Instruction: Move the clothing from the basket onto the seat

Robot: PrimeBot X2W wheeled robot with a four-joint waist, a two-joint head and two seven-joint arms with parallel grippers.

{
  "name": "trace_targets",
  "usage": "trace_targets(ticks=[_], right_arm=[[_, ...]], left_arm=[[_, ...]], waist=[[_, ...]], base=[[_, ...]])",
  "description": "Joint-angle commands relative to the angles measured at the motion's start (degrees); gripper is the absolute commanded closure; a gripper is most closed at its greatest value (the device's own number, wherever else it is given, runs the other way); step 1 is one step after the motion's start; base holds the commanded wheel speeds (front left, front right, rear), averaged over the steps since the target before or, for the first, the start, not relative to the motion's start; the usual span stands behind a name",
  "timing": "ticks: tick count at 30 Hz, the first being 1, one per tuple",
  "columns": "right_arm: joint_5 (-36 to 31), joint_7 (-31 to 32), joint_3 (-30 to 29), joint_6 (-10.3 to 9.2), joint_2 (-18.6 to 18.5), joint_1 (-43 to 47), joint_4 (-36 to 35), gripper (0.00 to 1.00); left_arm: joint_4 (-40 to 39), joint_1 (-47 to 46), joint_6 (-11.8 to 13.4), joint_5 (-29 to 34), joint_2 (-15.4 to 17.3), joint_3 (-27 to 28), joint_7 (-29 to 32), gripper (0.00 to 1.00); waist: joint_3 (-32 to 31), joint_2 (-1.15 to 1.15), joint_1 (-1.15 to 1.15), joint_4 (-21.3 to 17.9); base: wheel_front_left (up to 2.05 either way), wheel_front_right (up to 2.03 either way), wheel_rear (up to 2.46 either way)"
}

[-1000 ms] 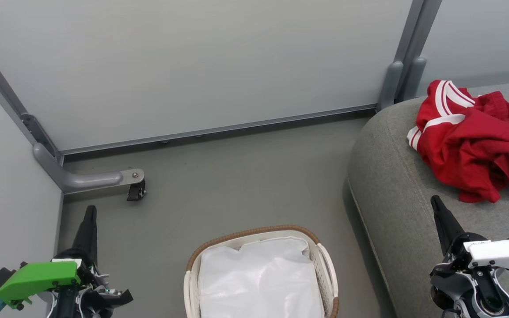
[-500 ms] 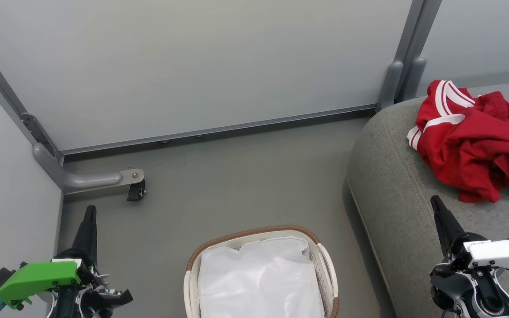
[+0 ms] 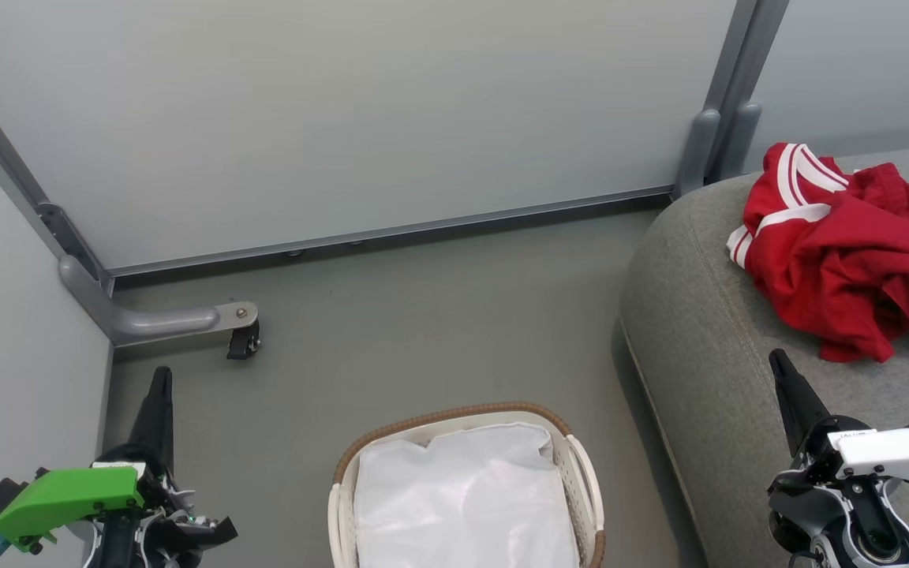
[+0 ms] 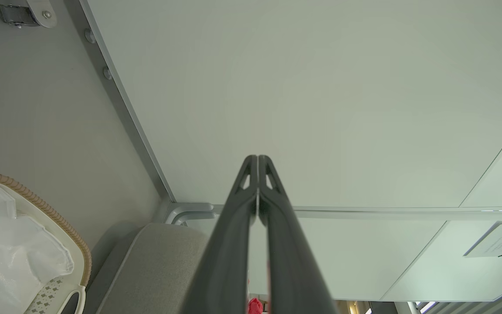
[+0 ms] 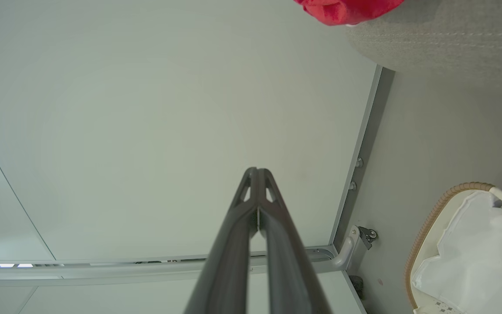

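head view, with both wrist views. the clothing (image 3: 841, 260) lies in one crumpled red heap on the seat (image 3: 699, 339), its white stripe trim toward the wall, well in from the rounded edge. the basket (image 3: 454, 413) stands on the floor (image 3: 423, 315) just beside the seat; its white liner (image 3: 462, 505) lies bare, with no red cloth on it. the left gripper (image 3: 160, 377) hangs over the floor to the left of the basket. the right gripper (image 3: 778, 361) hangs above the near part of the seat, short of the heap. each has its two fingers pressed together along their length and carries nothing, as the wrist views confirm. across the last second nothing has shifted: heap, basket and both grippers hold the same places, and the camera has not moved. judgement: the transfer looks complete. both garments appear to be in the heap, though the folds hide where one ends and the other begins. the stillness reads as the end of the task, with no further grasp called for.
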Motion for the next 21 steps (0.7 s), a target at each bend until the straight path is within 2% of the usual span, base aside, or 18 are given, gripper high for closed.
trace_targets(ticks=[1, 21], right_arm=[[0.2, 0.07, -0.11, 0.02, -0.34, 0.59, -0.19, 1.0], [0.2, 0.07, -0.11, 0.02, -0.34, 0.59, -0.19, 1.0]], left_arm=[[-0.09, -0.53, -0.18, 0.04, 0.29, 0.14, 0.27, 1.0], [-0.09, -0.53, -0.18, 0.06, 0.27, 0.15, 0.3, 1.0]], waist=[[0.0, 0.0, 0.0, 0.0], [0.0, 0.0, 0.0, 0.0]], base=[[0.0, 0.0, 0.0], [0.0, 0.0, 0.0]])
